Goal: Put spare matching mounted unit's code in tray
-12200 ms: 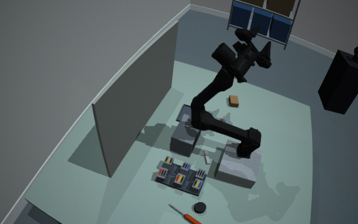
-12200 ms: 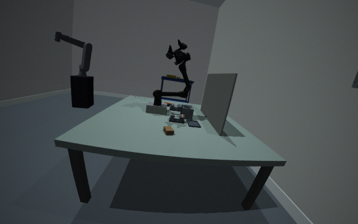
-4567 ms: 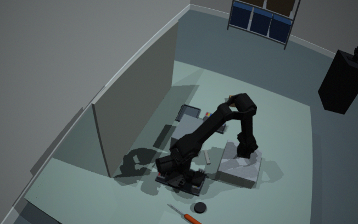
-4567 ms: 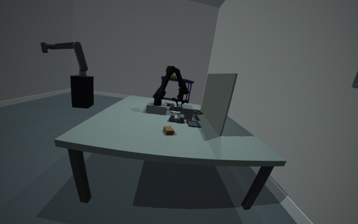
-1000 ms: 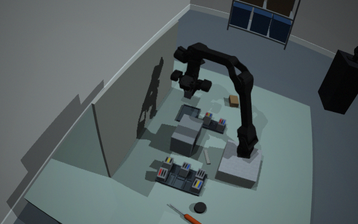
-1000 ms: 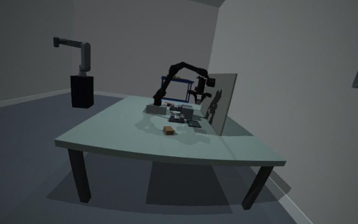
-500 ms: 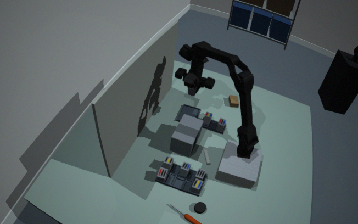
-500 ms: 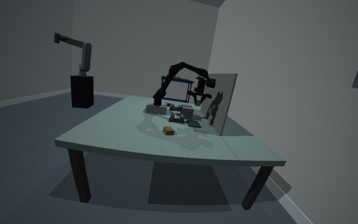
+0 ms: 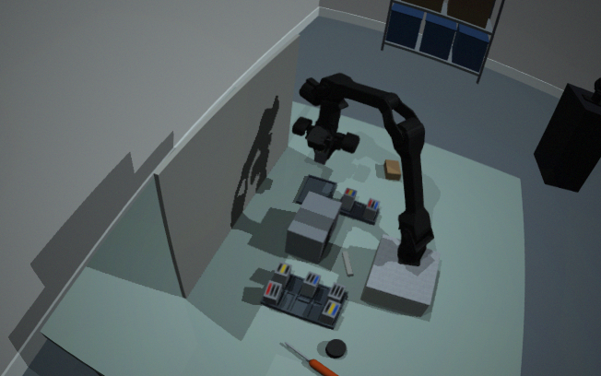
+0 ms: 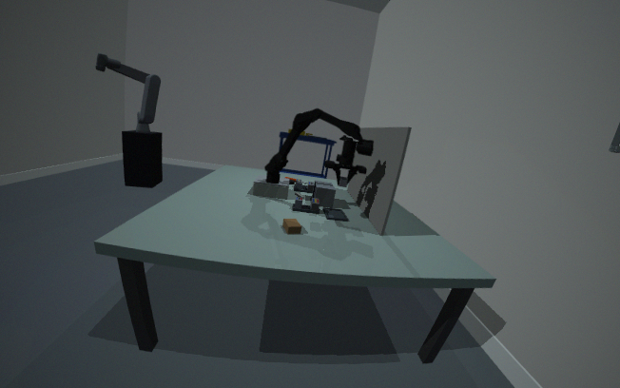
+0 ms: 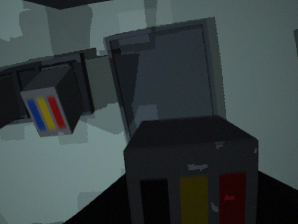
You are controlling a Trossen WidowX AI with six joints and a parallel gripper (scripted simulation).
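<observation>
One dark spare (image 11: pixel 192 189), clamped in the gripper (image 9: pixel 323 154), striped black, yellow and red on the face toward the wrist camera. Held in the air above the counter (image 9: pixel 470 240), just past the far end of the tray (image 9: pixel 318 188), not touching it. Tray dark, shallow, rectangular, lying flat; in the wrist view spread out directly behind and below the spare.

Beside the tray, a small dark rack (image 9: pixel 360 207) with two more spares: one striped blue, yellow, red (image 9: pixel 349 196), one striped red and blue (image 9: pixel 371 206). Just off the tray's near end, a tall grey box, the mounted unit (image 9: pixel 313 226), its back face not visible from any view.

Nearer the top camera, a larger rack (image 9: pixel 301 299) with five spares in assorted stripe colours. Between the mounted unit and the arm's pale grey base block (image 9: pixel 401 283), a small grey bar (image 9: pixel 347 263) lying flat. Black arm (image 9: pixel 410 152) arching from that block over the racks to the gripper.

Farther out: a brown block (image 9: pixel 393 169) alone on the counter, a black puck (image 9: pixel 335 348) and an orange-handled screwdriver (image 9: pixel 318 365) near the counter's front edge, and an upright grey panel (image 9: pixel 221 184) along the wall side carrying the arm's shadow.
</observation>
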